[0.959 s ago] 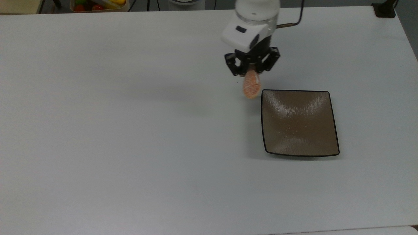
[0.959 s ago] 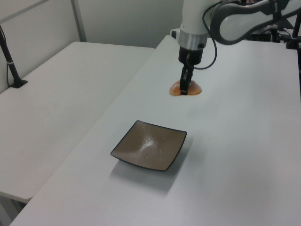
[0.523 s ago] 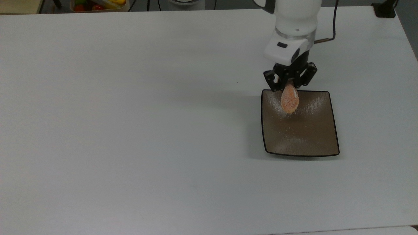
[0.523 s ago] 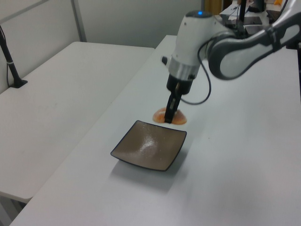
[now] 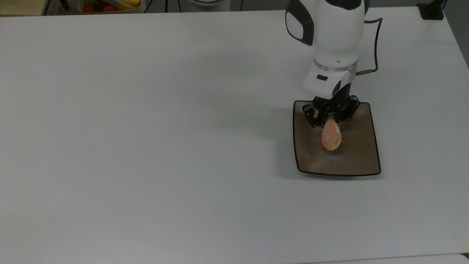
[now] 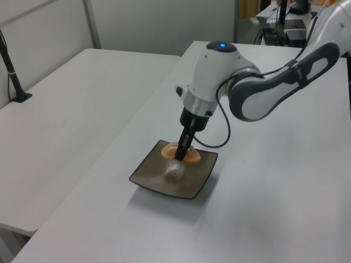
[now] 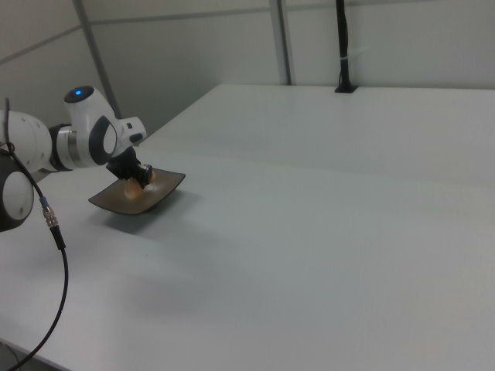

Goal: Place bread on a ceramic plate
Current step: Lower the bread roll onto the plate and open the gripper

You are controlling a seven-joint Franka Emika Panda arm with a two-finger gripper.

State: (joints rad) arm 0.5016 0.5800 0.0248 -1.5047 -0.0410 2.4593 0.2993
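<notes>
The bread, a small orange-brown bun with a pale speckled crust, hangs on edge over the middle of the ceramic plate. My gripper is shut on the bread's upper end. In the left view the bread sits low over the square brown plate, with the gripper coming down onto it from above. The right view has the plate at its left, the bread over it and the gripper pinching it. Whether the bread touches the plate I cannot tell.
The plate lies on a wide white table. A bin of colourful items stands beyond the far edge at the top view's upper left. A black post base sits at the far right corner. A second white table adjoins.
My gripper has carried the bread from beside the plate's far left corner to over the plate's middle and lowered it closer to the plate.
</notes>
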